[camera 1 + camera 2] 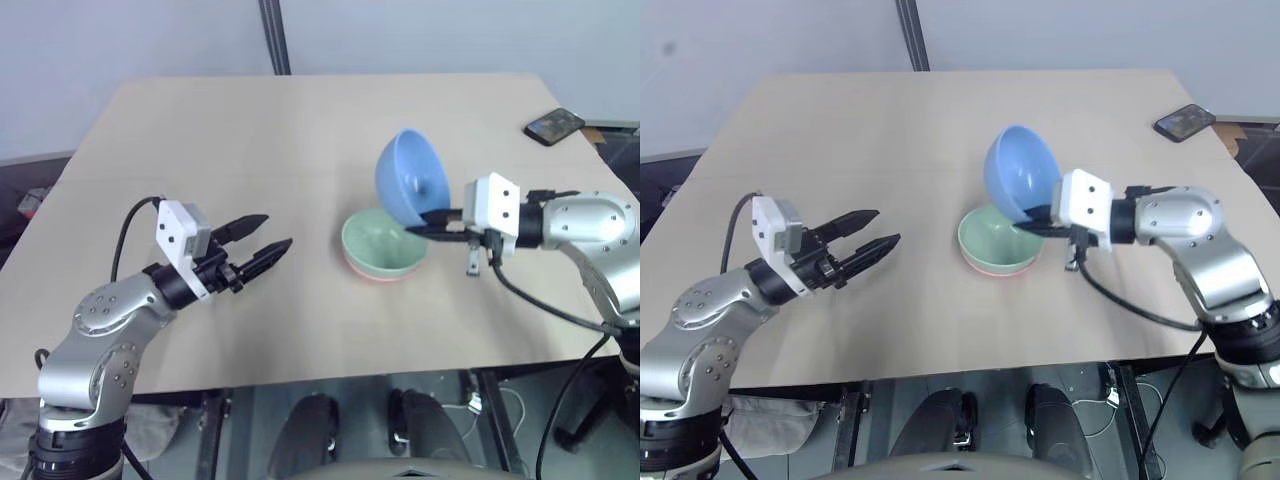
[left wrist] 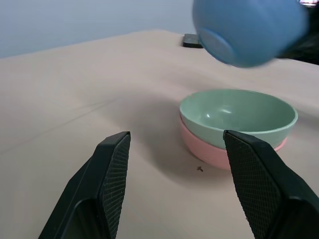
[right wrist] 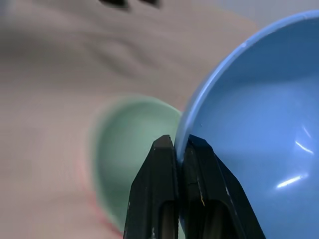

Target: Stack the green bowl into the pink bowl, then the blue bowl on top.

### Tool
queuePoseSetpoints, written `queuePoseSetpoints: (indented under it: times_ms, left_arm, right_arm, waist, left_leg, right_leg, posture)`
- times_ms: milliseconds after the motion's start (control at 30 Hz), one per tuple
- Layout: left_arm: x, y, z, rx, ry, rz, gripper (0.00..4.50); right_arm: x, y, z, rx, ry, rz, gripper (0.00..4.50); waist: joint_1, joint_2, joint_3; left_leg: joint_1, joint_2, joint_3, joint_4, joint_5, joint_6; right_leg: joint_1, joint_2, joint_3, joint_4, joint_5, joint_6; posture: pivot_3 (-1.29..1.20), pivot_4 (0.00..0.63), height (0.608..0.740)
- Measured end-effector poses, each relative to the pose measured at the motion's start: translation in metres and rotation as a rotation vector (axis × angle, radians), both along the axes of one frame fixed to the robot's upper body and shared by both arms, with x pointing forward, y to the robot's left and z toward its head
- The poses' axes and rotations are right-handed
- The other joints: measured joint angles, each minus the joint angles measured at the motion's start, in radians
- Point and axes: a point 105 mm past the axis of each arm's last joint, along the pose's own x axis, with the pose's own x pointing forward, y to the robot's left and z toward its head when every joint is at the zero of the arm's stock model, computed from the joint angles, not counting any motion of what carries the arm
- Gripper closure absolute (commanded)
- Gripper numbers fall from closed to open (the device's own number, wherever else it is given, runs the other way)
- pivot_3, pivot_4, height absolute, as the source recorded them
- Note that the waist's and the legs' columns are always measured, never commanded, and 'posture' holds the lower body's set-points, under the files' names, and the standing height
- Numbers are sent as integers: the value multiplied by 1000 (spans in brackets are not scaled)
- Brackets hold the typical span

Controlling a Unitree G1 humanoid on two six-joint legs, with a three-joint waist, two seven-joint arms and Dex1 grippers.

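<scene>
Right gripper fingers pinch just the rim of the blue bowl, tilted above the green bowl nested in the pink bowl. Left gripper hangs open. A thin rim grip could slip, or the bowl could land crooked.

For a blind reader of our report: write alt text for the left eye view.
The right gripper holds the blue bowl by its rim, tilted on edge above the green bowl, which sits nested in the pink bowl on a tan table. The left gripper hovers with open jaws. A phone lies at the far right corner.
</scene>
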Motion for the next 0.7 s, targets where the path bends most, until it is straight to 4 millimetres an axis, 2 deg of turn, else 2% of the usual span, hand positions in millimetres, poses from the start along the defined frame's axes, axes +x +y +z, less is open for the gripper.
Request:
queuePoseSetpoints:
  times_ms: [33,67,133,200,233,333,467,567,633,700]
  left_arm:
    - [2,0,1,2,-6,0,1332]
    - [3,0,1,2,-5,-3,1332]
    - [6,0,1,6,-3,-5,1332]
    - [7,1,1,14,-2,-6,1332]
    - [7,1,1,17,-3,-8,1332]
    - [7,2,1,24,-6,-5,1332]
    - [5,3,-2,35,-23,16,1332]
    - [-7,5,-13,28,6,28,1332]
    - [-10,5,-14,32,8,24,1332]
    - [-32,11,-18,72,47,-13,1332]
  right_arm:
    - [-3,2,-5,-9,21,1,4392]
    - [-4,4,-13,-30,43,-4,3771]
    - [-1,6,-20,-34,64,-22,3105]
    - [3,6,-23,-32,79,-45,2050]
    - [4,6,-23,-33,82,-54,1703]
    - [6,4,-23,-26,87,-79,218]
    - [11,-1,-10,79,98,-134,103]
    - [2,-24,15,250,121,-198,103]
    - [0,-29,13,252,133,-208,103]
    - [-15,-65,-12,193,212,-299,103]
  waist:
    - [2,0,0]
    - [2,0,0]
    - [2,0,0]
    - [2,0,0]
    - [2,0,0]
    - [2,0,0]
    - [2,0,0]
    - [3,-1,0]
    - [3,-1,0]
    - [8,-3,-1]
  left_leg:
    - [1,0,0,1,0,0]
    - [1,0,0,1,0,0]
    - [1,0,0,1,0,0]
    - [-1,0,0,1,2,-4]
    - [-1,0,0,1,3,-4]
    - [-2,0,1,1,2,-4]
    - [-2,0,1,1,2,-4]
    - [-2,0,0,1,1,-1]
    - [-1,0,0,1,0,0]
    - [-1,0,-1,0,0,0]
  right_leg:
    - [1,0,-1,0,0,0]
    - [1,0,0,0,0,0]
    - [1,1,0,1,0,0]
    - [0,2,0,0,1,1]
    - [0,2,0,0,2,3]
    - [0,2,0,-1,2,4]
    - [0,2,0,-2,2,4]
    - [0,1,0,-2,1,2]
    - [0,1,0,-1,0,1]
    - [1,1,-2,-2,0,1]
  posture:
    - [0,150,740]
    - [0,150,740]
    - [0,150,740]
    - [0,150,740]
    - [0,150,740]
    - [0,150,740]
    - [0,150,740]
    - [0,150,740]
    - [0,150,740]
    - [0,150,740]
